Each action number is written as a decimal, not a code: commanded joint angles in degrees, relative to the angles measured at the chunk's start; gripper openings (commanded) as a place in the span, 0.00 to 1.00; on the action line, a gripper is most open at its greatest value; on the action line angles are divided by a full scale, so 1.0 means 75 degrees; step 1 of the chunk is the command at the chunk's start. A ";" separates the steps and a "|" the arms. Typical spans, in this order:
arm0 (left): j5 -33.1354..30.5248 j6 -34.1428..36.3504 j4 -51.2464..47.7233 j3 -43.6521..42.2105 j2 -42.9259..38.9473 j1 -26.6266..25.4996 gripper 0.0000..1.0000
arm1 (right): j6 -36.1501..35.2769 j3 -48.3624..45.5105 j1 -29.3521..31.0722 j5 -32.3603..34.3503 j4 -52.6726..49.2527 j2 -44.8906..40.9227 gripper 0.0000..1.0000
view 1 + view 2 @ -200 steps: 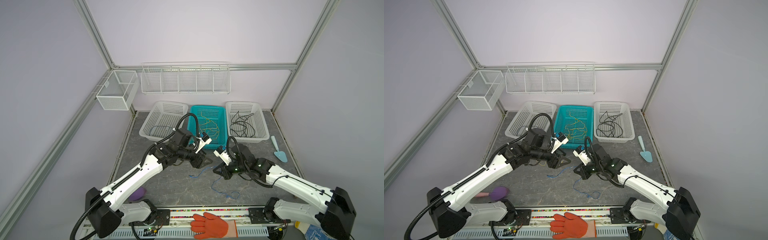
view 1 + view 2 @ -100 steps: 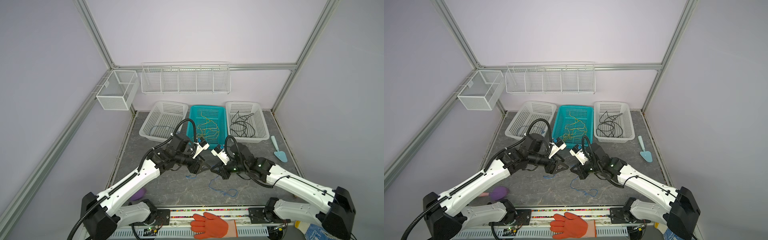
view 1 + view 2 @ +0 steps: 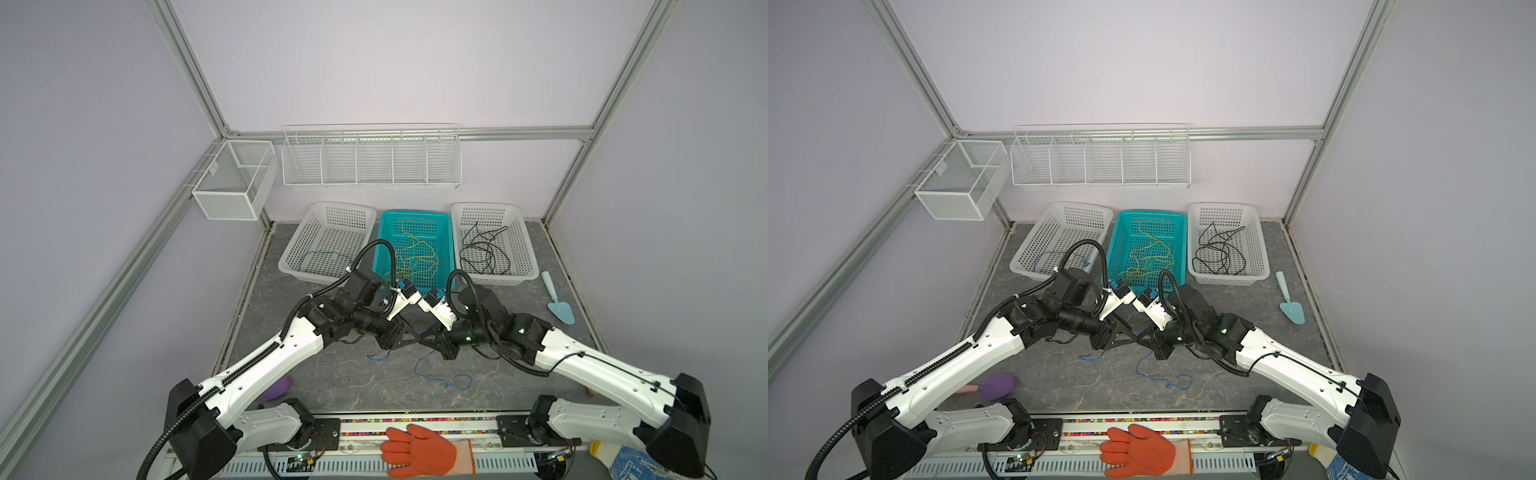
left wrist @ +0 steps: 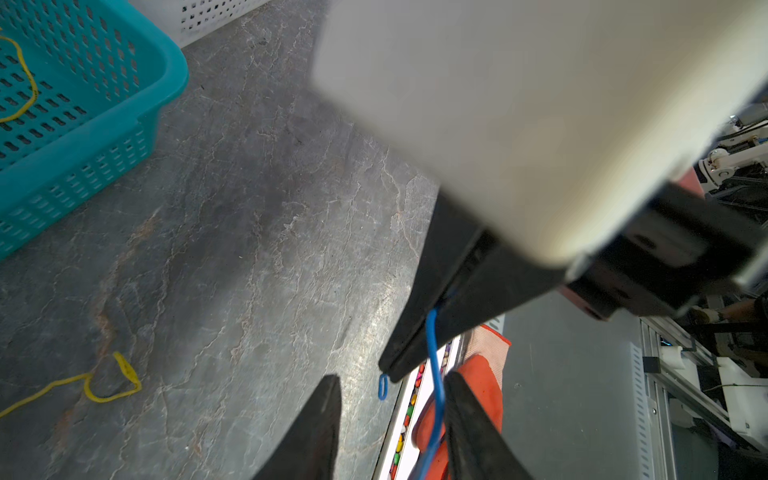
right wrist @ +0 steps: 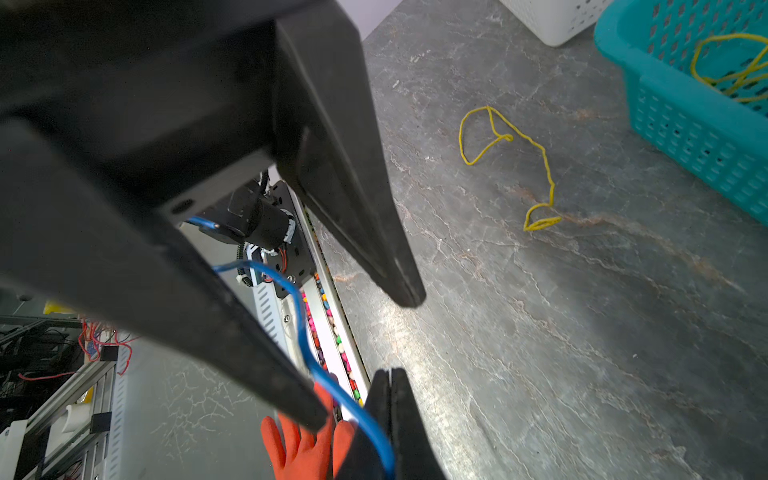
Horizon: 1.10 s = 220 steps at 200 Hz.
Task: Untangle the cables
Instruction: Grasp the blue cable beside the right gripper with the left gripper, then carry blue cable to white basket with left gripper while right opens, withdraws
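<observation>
The right claw [image 5: 388,401] is pinching a blue cable [image 5: 309,357] between its closed fingertips. The left claw [image 4: 390,399] is facing it tip to tip. Its two fingers are standing apart, and the same blue cable is running through the gap, close against one finger [image 4: 467,415] but not clamped. Below both claws the rest of the blue cable is trailing onto the grey tabletop [image 3: 332,374] and curling into loose loops on the near side of the right claw. A loose yellow cable [image 5: 540,224] is lying on the table under the left arm's wrist. More yellow cables [image 3: 415,259] are sitting in the teal basket, directly behind both claws. Farther behind the right claw, black cables [image 3: 482,253] are lying in the right-hand white basket [image 3: 486,205]. Behind the left claw, the left-hand white basket [image 3: 332,206] is holding a thin bluish cable [image 3: 316,254]. An orange glove [image 3: 419,449] is lying on the front rail, well in front of the claws.
</observation>
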 commanded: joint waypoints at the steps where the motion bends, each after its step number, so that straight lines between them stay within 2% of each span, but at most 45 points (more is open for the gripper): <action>1: 0.0095 0.0164 -0.0163 -0.0006 0.0086 -0.0039 0.35 | -0.0188 0.0179 0.0087 -0.0039 -0.0029 -0.0202 0.06; 22: 0.0111 0.0150 -0.0151 0.0005 0.0120 -0.0039 0.26 | -0.0201 0.0181 0.0121 -0.0080 -0.0013 -0.0242 0.06; 63: 0.0139 0.0007 -0.0045 -0.0063 0.0086 -0.0069 0.00 | -0.0213 0.0170 0.0140 0.0023 0.0074 -0.0345 0.06; 92: 0.0185 -0.0539 0.0672 -0.0440 -0.0274 -0.0121 0.00 | -0.0088 0.0188 0.0134 0.0180 0.0464 -0.0465 0.06; 117: 0.0140 -0.1306 0.1805 -0.1047 -0.0944 -0.0121 0.00 | 0.0124 0.0187 0.0134 0.0332 0.0923 -0.0598 0.06; 154: -0.0495 -0.2348 0.3425 -0.2127 -0.2048 -0.0121 0.00 | 0.0666 0.0154 0.0129 0.0247 0.1783 -0.0799 0.06; 179: -0.0958 -0.2813 0.4209 -0.2651 -0.2569 -0.0121 0.00 | 0.0770 0.0335 0.0134 0.0186 0.1782 -0.0798 0.06; 188: -0.1157 -0.2883 0.4378 -0.2777 -0.2735 -0.0121 0.00 | 0.0745 0.0357 0.0137 0.0268 0.1692 -0.0839 0.11; 201: -0.1587 -0.2879 0.4282 -0.2801 -0.2964 -0.0121 0.00 | 0.0643 0.0336 0.0134 0.0571 0.1445 -0.0964 0.25; 220: -0.2472 -0.2612 0.3534 -0.2514 -0.3139 -0.0121 0.00 | 0.0534 0.0214 0.0123 0.1391 0.1036 -0.1316 0.35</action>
